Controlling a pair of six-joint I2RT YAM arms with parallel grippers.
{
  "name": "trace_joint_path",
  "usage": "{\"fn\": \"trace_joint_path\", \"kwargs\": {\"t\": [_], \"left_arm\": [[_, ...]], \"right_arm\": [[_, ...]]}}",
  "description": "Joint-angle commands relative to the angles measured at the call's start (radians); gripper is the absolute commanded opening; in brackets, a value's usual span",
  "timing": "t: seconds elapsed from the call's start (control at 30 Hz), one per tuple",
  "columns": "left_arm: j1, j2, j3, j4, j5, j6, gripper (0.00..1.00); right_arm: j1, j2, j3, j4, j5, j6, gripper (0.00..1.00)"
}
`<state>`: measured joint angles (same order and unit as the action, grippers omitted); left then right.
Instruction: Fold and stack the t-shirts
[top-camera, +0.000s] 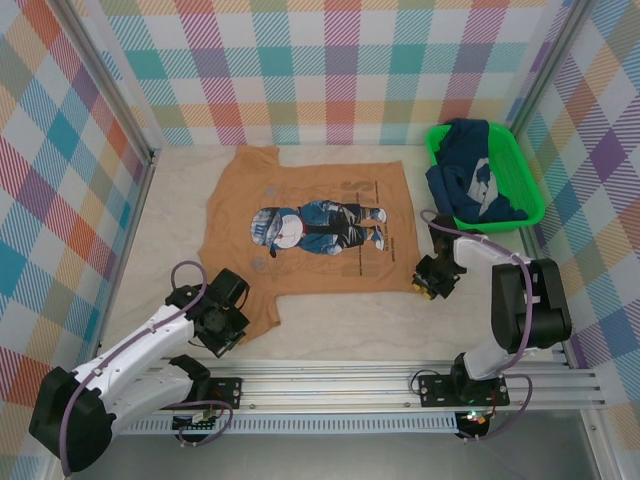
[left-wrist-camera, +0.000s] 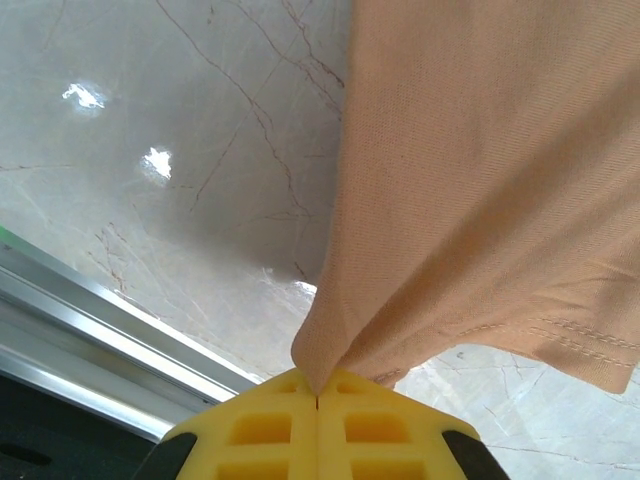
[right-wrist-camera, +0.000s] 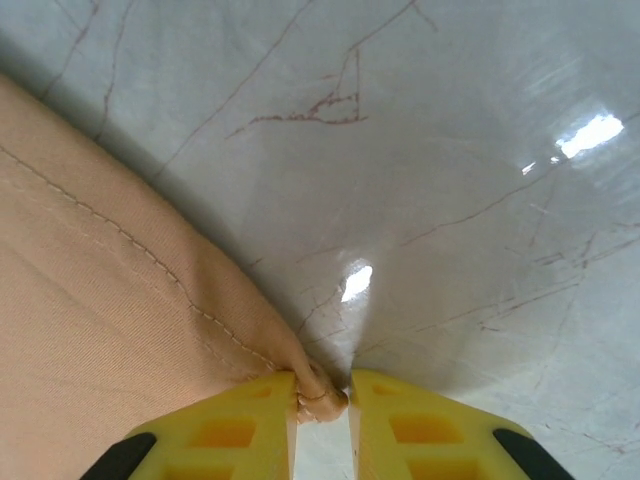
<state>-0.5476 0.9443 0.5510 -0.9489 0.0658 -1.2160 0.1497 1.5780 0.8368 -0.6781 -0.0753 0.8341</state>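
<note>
Fingers (left-wrist-camera: 262, 430) of L gripper (left-wrist-camera: 318, 397) are closed flat together on a small pinch of the tan-orange t-shirt (top-camera: 310, 225); cloth fans up from the nip. R gripper (right-wrist-camera: 322, 398) has the rolled hem corner bunched betw. its pads, w/ a thin gap left below it.

In top view L holds the near sleeve and R the near hem corner. Shirt is spread print-up mid table (top-camera: 350, 325). Navy t-shirt (top-camera: 470, 170) is heaped in the green basket (top-camera: 533, 195), far right.

Prob. handles as light, limp, thin knit: no stiffness, will sag betw. grips and stretch if pulled. Best bites are likely stitched hems and corners, as the thicker seam should slip less. Both pinches look shallow, so keep tension even.
</note>
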Motion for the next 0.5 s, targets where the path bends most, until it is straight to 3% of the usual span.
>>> {"fn": "trace_joint_path", "kwargs": {"t": [0.0,0.17,0.33,0.47], "left_arm": [[-0.008,-0.001,0.038,-0.049,-0.023,-0.004,0.00],[-0.008,-0.032,0.087,-0.124,-0.063,0.011,0.00],[-0.008,-0.100,0.154,-0.245,-0.097,-0.006,0.00],[-0.008,-0.173,0.143,-0.320,-0.055,-0.043,0.00]], "right_arm": [[-0.007,0.032,-0.005,0.066,-0.016,0.028,0.16],[-0.005,0.005,0.021,0.074,-0.006,0.012,0.00],[-0.004,-0.098,0.029,-0.030,-0.001,-0.030,0.00],[0.005,-0.188,-0.011,-0.133,-0.012,-0.063,0.00]]}}
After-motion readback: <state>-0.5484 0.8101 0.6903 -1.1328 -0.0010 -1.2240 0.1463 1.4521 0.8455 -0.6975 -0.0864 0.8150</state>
